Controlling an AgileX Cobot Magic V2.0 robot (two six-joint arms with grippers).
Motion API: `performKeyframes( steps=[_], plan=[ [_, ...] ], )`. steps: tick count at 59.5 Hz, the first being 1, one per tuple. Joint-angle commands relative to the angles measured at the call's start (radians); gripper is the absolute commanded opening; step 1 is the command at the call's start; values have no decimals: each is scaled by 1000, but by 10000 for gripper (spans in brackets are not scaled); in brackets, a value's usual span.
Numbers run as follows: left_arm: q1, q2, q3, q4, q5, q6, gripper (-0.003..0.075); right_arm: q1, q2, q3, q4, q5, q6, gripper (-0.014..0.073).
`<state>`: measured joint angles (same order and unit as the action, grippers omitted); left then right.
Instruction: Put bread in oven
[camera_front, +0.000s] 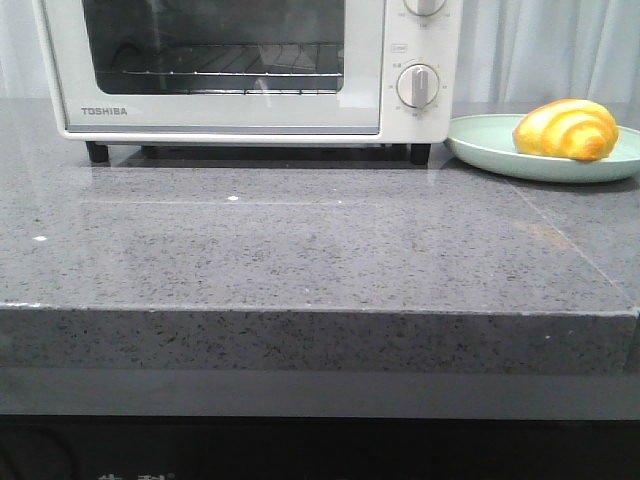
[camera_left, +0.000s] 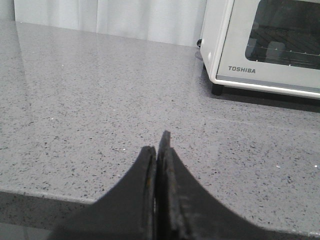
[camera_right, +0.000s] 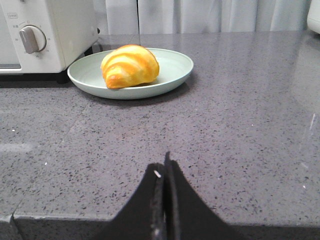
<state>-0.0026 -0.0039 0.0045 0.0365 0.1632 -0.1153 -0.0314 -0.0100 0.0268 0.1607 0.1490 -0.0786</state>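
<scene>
The bread (camera_front: 567, 129) (camera_right: 129, 65), a glossy golden roll with orange stripes, lies on a pale green plate (camera_front: 480, 143) (camera_right: 175, 67) at the right of the counter. Beside it on the left stands the white TOSHIBA oven (camera_front: 230, 110) (camera_left: 235, 50) (camera_right: 55, 30), its glass door closed. Neither arm shows in the front view. My left gripper (camera_left: 158, 145) is shut and empty, near the counter's front edge, well short of the oven. My right gripper (camera_right: 164, 164) is likewise shut and empty at the front edge, with the plate some way beyond it.
The grey speckled stone counter (camera_front: 300, 240) runs out in front of the oven and plate, with its front edge (camera_front: 300, 312) close to me. A seam (camera_front: 570, 245) crosses the counter at the right. White curtains (camera_front: 540, 50) hang behind.
</scene>
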Motion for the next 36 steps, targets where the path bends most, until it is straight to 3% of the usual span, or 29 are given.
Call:
performKeyframes(
  steps=[1,25,36],
  plan=[
    [0,-18,6,-9,-89,-10,-20,-7,-22,-6,-1,-73,-10,-67],
    [0,-18,6,-9,-94,-10,-20,-7,-22,-6,-1,-164,-10,-67],
    [0,-18,-5,-31,-217,-10,-20,-7,-22,-23,-1,-251,-9,-67]
  ],
)
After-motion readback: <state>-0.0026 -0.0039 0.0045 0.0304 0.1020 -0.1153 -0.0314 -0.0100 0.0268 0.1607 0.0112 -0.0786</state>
